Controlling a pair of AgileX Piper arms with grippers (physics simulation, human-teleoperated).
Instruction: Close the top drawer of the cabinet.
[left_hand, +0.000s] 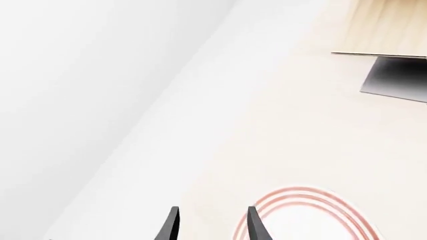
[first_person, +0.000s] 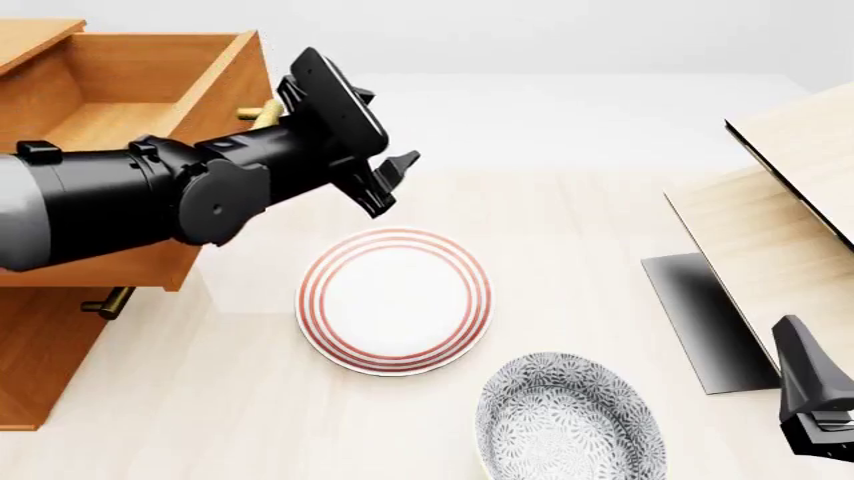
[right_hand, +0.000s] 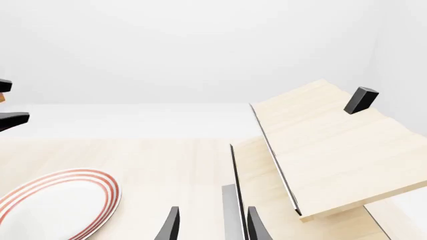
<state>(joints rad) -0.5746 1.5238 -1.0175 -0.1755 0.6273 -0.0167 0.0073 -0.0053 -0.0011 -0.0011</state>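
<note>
I see the cabinet at the left edge of the tabletop, and its top drawer stands pulled out, the plain wood interior open to the front camera. One end of its brass handle peeks out just behind my left arm; the lower drawer's handle shows beneath the drawer's front.

My left tool hangs in the air beside the drawer's front, above the far rim of the red-ringed plate, which sits near the middle of the tabletop. In the left wrist camera its fingers stand slightly apart with nothing between them, and I cannot see them touching the drawer or the handle.

My right tool sits low at the right edge of the tabletop, next to the pale wood unit with the black edge. In the right wrist camera its fingers are also apart and empty, pointing along that unit's side.

A grey patterned bowl rests at the near edge of the tabletop, just beside the plate.
</note>
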